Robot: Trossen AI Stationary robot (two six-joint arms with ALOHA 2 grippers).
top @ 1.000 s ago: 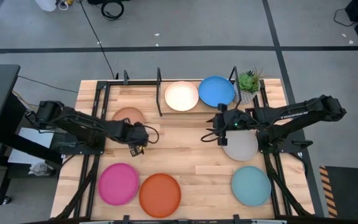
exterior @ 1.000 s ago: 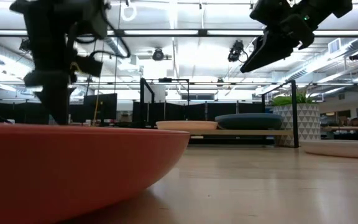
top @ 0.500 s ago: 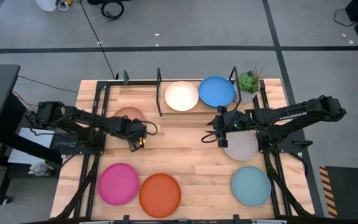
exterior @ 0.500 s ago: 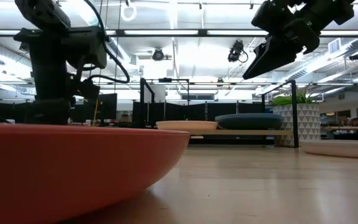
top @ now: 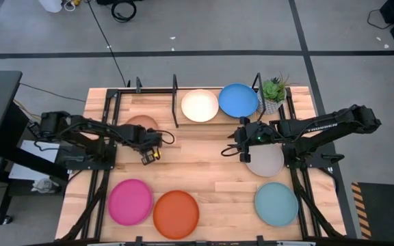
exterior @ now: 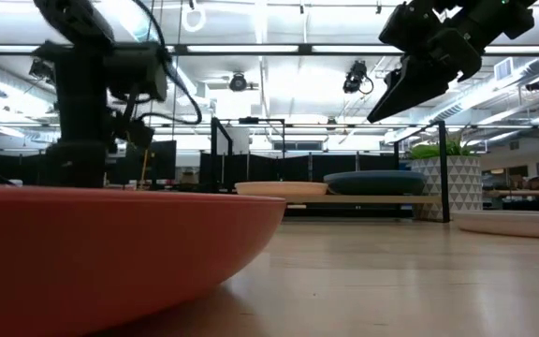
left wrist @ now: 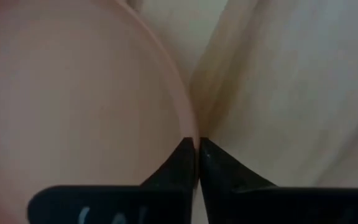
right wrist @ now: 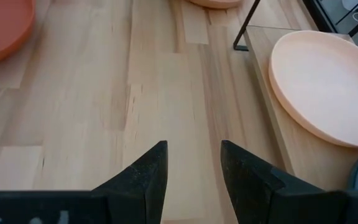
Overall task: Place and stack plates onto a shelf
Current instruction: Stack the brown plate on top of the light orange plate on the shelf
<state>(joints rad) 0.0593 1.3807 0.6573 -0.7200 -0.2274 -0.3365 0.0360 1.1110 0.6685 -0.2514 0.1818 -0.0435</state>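
Observation:
The tan plate (top: 139,126) lies on the table to the left of the shelf (top: 176,89), a black rod rack over a pale wood base. My left gripper (top: 149,152) stands over the plate's near-right rim and is shut on it (left wrist: 196,142). A cream plate (top: 200,105) and a blue plate (top: 238,100) rest on the shelf base. My right gripper (top: 241,141) hangs open above the bare table (right wrist: 191,155), beside the grey plate (top: 265,161). The magenta (top: 130,201), orange (top: 176,214) and light teal (top: 276,203) plates lie along the near edge. My left gripper pinches the tan plate's rim (left wrist: 188,121) between its two fingers, one on the plate's inner side and one outside it. The fingers come from above, pointing down, at the rim's near-right part. Whether the plate is lifted does not show.
A small potted plant (top: 273,89) stands at the shelf's right end. The shelf's upright posts (top: 257,82) rise beside the blue plate. In the low view the orange plate (exterior: 110,253) fills the foreground. Bare wood lies in the table's middle (top: 197,154).
My left gripper has moved a little toward the table's far edge, onto the tan plate's rim. The plates have stayed where they were.

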